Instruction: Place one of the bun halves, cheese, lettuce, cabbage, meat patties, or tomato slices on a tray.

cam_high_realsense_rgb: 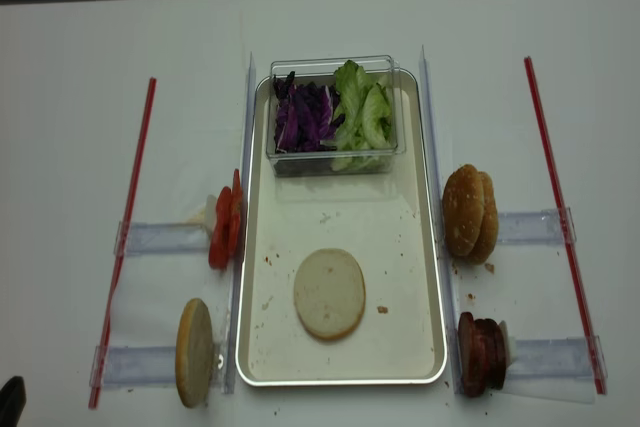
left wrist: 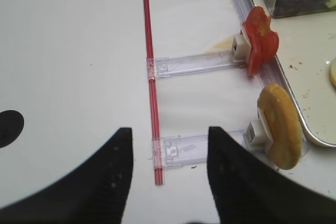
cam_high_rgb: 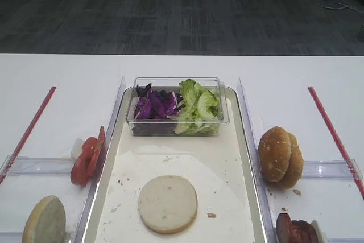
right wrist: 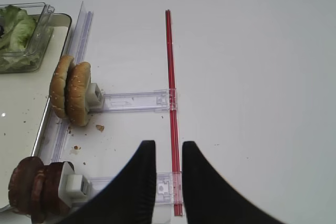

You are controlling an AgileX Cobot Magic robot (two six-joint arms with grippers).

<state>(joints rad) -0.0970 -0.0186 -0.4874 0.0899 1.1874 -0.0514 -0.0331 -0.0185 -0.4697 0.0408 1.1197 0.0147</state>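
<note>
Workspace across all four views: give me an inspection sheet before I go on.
Surface: white table, crumbs beside the tray.
Tray: one bun half lies flat on it, cut face up; crumb-flecked.
Clear box at the tray's far end: cabbage left, lettuce right.
Left holders: tomato slices; another bun half on edge.
Right holders: sesame buns; meat patties.
Clutter: two red strips, one along each side.
Left gripper: open, empty, above the table.
Right gripper: open, empty.
Cables: a thin one on the floor.
Surroundings: dark grey floor beyond the table.
</note>
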